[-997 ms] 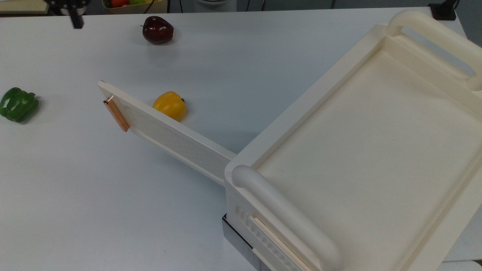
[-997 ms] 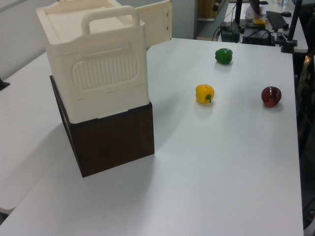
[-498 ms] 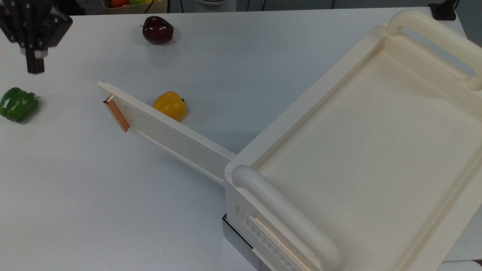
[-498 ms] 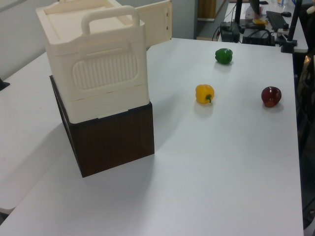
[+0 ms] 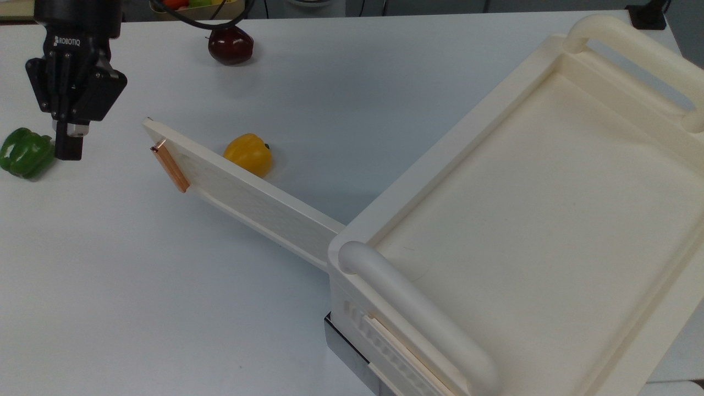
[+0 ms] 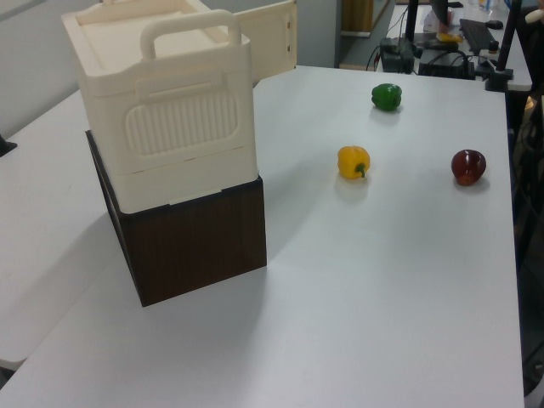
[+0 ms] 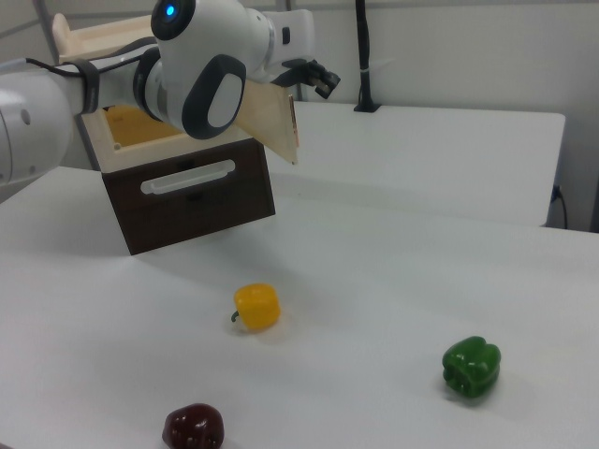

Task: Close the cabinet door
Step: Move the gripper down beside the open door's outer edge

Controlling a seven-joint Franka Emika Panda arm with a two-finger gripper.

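On the cream cabinet (image 5: pixel 539 220): cabinet door (image 5: pixel 242 192), swung wide open over the tabletop (image 5: pixel 165 302), copper handle (image 5: pixel 170 167) at its free edge. Closing not yet begun. Gripper (image 5: pixel 68 147): clenched, grasping nothing, apart from the door, off its free edge toward the top view's left, high above the tabletop. Yellow pepper (image 5: pixel 249 154): behind the door.
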